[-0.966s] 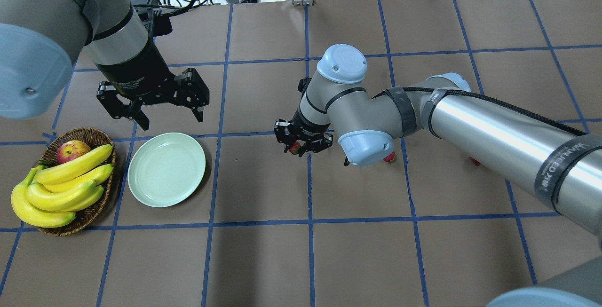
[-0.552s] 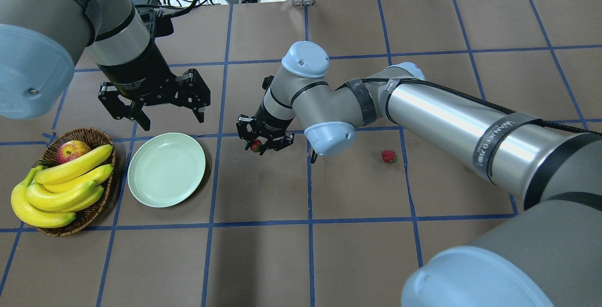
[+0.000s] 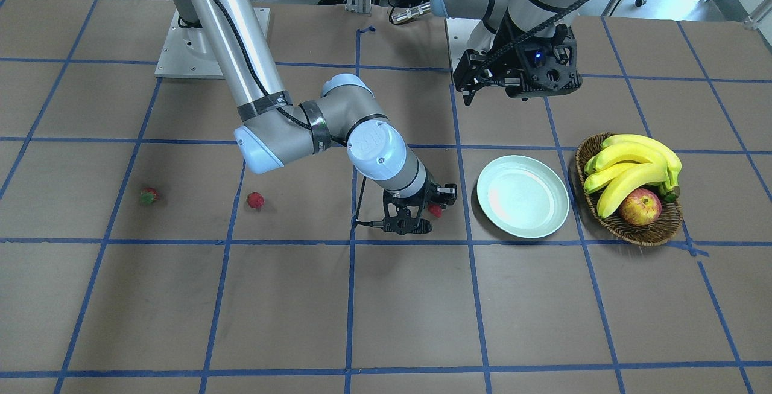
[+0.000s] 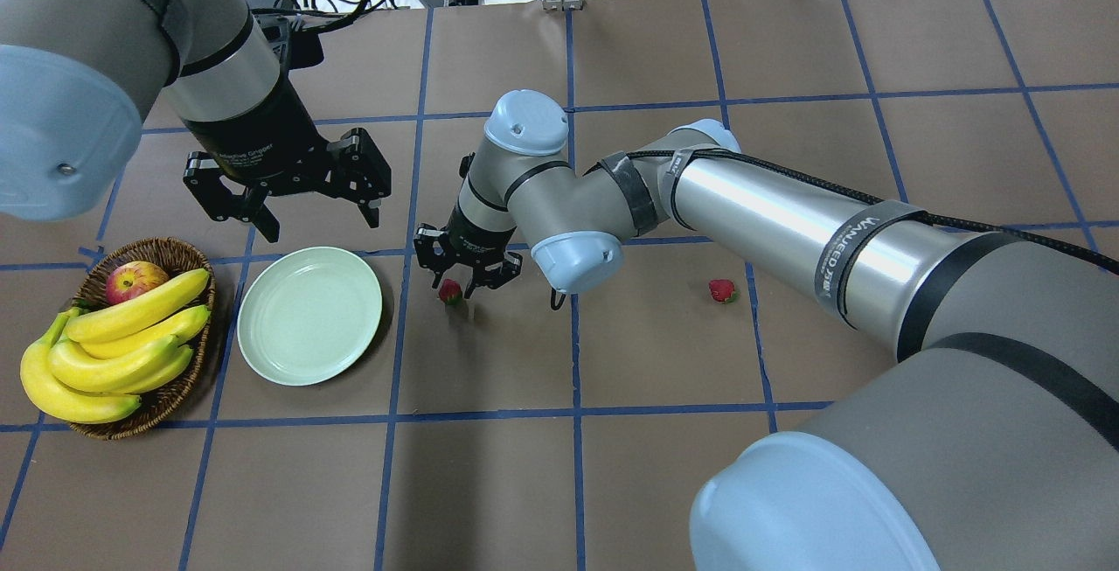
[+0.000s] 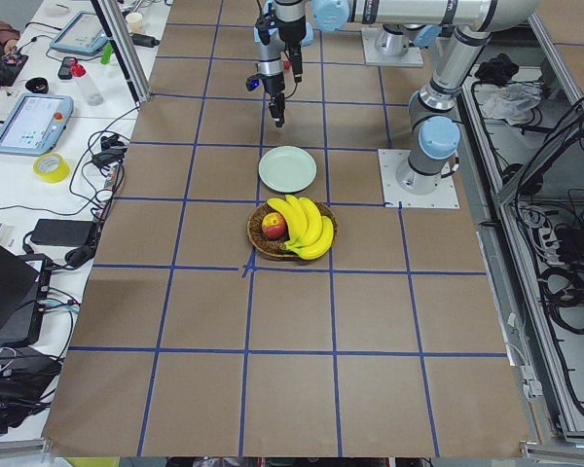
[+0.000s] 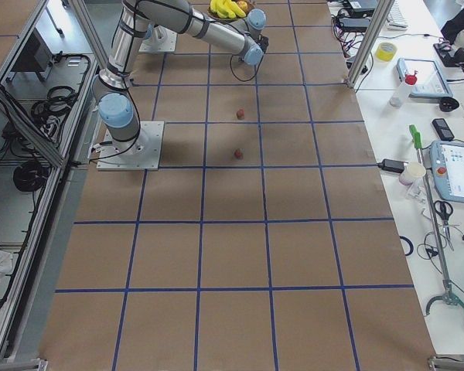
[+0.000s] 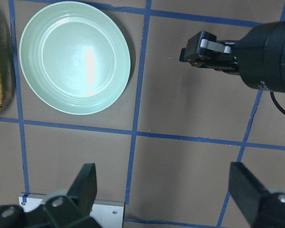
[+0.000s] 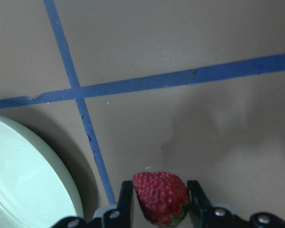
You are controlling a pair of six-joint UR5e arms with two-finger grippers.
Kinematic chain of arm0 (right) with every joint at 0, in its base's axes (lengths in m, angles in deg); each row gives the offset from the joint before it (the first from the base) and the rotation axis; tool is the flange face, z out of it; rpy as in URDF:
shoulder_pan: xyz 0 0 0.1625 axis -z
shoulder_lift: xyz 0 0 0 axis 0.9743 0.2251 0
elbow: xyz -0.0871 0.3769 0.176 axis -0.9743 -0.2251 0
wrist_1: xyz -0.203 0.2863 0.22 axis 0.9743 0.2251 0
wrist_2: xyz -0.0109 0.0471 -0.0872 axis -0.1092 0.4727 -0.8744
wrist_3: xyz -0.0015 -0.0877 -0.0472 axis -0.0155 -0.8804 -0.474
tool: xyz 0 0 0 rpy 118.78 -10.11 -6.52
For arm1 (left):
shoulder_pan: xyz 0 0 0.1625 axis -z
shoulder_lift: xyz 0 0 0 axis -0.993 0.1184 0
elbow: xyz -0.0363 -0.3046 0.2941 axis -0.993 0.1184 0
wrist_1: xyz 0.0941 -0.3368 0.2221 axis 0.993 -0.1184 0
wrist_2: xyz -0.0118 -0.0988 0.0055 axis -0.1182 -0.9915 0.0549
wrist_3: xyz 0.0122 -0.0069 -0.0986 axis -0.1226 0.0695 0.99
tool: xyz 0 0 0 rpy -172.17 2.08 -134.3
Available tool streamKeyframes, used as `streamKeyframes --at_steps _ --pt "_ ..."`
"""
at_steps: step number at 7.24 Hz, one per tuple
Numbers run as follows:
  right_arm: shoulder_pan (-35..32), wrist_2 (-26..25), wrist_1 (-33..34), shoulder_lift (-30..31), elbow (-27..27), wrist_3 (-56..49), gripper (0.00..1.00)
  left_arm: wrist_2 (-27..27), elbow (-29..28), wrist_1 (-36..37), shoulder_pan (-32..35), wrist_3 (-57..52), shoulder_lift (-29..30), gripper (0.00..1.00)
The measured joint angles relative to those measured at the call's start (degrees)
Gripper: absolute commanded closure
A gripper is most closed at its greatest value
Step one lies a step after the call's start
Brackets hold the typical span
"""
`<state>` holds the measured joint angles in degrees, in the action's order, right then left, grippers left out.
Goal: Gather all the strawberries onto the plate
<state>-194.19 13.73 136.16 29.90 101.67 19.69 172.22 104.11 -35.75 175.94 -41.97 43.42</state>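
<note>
Right hand (image 4: pixel 454 286) has moved left toward plate (image 4: pixel 309 315), clamped on strawberry (image 4: pixel 449 291). Next: release beside plate. Left hand (image 4: pixel 321 226) apart, idle.

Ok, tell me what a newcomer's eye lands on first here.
The right gripper pinches a strawberry just beside the empty mint plate. Two more strawberries lie loose on the table, farther toward the robot's right. Bright yellow bananas fill a wicker basket on the plate's other side.

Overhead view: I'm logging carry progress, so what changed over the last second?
The right pincer, shut on the held strawberry, travelled left toward the plate but is not yet over it. The left pincer, plate, basket and loose strawberry stayed put.
</note>
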Motion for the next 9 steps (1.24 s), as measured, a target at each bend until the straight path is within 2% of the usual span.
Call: streamKeyframes --at_steps 3,5,6,8,9 --pt "1.33 -9.8 -4.07 4.36 1.53 -1.92 0.0 0.12 -0.05 0.17 -0.22 -0.07 0.06 0.0" --pt "7.45 -15.97 -11.44 9.66 2.37 -12.16 0.0 0.16 -0.03 0.19 -0.3 -0.1 0.06 0.0" --pt "11.67 -17.73 -14.54 12.23 3.87 -17.45 0.04 0.19 -0.04 0.19 -0.34 -0.14 0.06 0.0" --pt "20.41 -21.11 -15.61 16.59 10.53 -27.77 0.04 0.22 -0.04 0.19 -0.39 -0.16 0.06 0.0" --pt "23.85 -22.04 -12.97 18.0 15.03 -31.44 0.04 0.22 -0.01 0.4 -0.39 -0.16 0.06 0.0"
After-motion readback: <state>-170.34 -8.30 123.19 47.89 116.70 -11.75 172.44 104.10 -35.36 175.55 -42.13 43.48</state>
